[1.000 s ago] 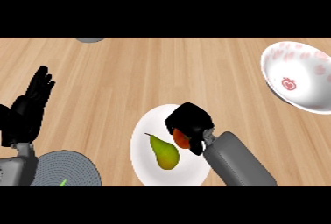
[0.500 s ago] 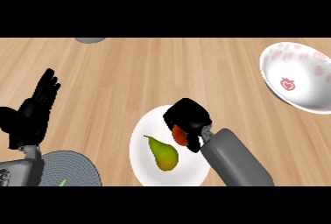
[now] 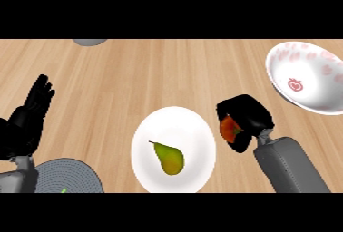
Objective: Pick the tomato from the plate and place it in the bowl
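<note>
Right hand (image 3: 247, 114): you have its fingers curled round the tomato, over the wooden counter (image 3: 154, 77).
Tomato (image 3: 230, 128): red, tucked under that palm and mostly hidden, just past the plate's right rim.
Plate (image 3: 192, 123): white, just left of the hand, with a pear (image 3: 169, 157) lying on it.
Bowl (image 3: 299, 63): white, up and to the right of the hand, apart from it.
Left hand (image 3: 28, 118): well to the left, open, fingers up, resting.
</note>
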Available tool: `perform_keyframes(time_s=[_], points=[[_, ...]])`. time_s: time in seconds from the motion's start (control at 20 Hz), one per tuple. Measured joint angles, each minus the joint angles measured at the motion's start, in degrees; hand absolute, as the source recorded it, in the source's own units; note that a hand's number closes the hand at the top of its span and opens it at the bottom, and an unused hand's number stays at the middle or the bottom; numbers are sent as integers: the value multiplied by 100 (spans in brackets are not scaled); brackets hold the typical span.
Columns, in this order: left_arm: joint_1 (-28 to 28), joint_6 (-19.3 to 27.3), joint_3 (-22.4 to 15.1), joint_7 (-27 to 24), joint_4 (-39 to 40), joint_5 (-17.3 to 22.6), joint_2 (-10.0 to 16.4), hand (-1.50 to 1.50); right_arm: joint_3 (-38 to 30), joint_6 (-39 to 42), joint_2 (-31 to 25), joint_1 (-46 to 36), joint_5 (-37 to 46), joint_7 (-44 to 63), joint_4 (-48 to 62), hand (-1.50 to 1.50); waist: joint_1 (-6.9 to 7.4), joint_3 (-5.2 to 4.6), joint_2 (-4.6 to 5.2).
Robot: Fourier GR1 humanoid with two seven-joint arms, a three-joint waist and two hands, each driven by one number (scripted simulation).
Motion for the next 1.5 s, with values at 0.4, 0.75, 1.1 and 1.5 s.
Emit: perform_keyframes(time_s=[0.4, 0.75, 1.1, 1.5], points=[[114, -11, 43, -11, -62, 11, -21, 0, -1052, 78, -404, 245, -327, 674, -2155, 150, -64, 2, -25], [-173, -23, 24, 9, 137, -27, -47, 0, -2294, 559, -462, -127, -1197, 1336, -3240, 150, -2, 1, 6], [-168, -61, -1, -119, 236, -96, -112, 0, -3349, 834, -936, -759, -1964, 1401, -2614, 150, 86, 3, 28], [-212, -140, 35, -102, 199, -82, -106, 0, -3677, -86, -1333, -1368, -1974, 251, -216, 150, 173, 8, 59]])
